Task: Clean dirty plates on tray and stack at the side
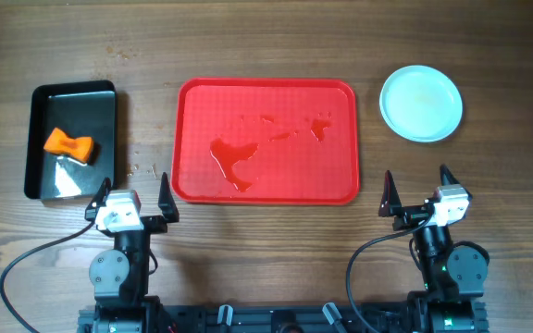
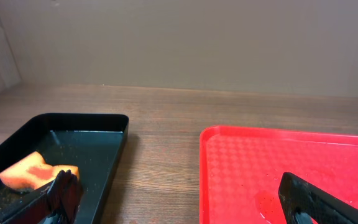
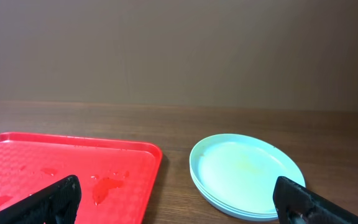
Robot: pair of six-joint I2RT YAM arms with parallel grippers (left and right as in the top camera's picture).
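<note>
The red tray (image 1: 266, 139) lies in the middle of the table with no plates on it, only wet puddles. It also shows in the left wrist view (image 2: 291, 168) and the right wrist view (image 3: 67, 168). The pale mint-white plates (image 1: 421, 103) sit in one stack on the table to the right of the tray; the stack also shows in the right wrist view (image 3: 247, 175). My left gripper (image 1: 133, 200) is open and empty near the tray's front left corner. My right gripper (image 1: 418, 190) is open and empty, in front of the plates.
A glossy black tray (image 1: 72, 139) stands at the left with an orange sponge (image 1: 69, 145) in it, also seen in the left wrist view (image 2: 33, 172). Water drops lie on the wood between the two trays.
</note>
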